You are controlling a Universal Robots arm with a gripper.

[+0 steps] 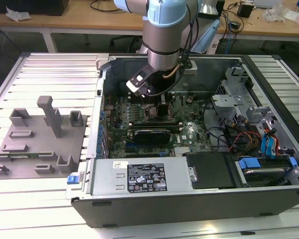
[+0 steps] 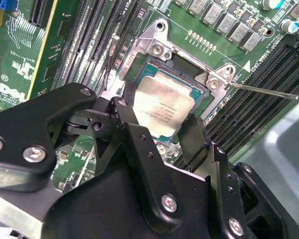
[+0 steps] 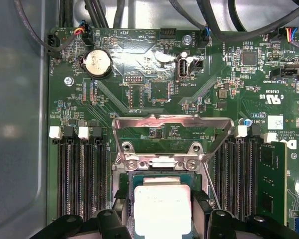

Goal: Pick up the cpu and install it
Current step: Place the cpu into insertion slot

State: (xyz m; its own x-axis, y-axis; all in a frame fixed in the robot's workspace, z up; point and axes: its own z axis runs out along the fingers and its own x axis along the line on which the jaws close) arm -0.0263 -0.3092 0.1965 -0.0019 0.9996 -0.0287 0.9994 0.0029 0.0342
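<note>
cpu (image 2: 162, 107) lies flat in the socket (image 2: 187, 63), metal top up. It's square, so no long axis; edges square to the socket. Gripper (image 2: 157, 119) is open around it, one finger beyond each opposite edge. First wrist view: load frame (image 3: 172, 120) raised just beyond. Exterior view: arm (image 1: 164, 30) down in the case (image 1: 189, 199), far side, left of centre.

The cpu (image 2: 162, 107) has a shiny metal top, the socket frame (image 3: 172, 118) bright bare metal, the claw (image 2: 157, 113) matt black.
</note>
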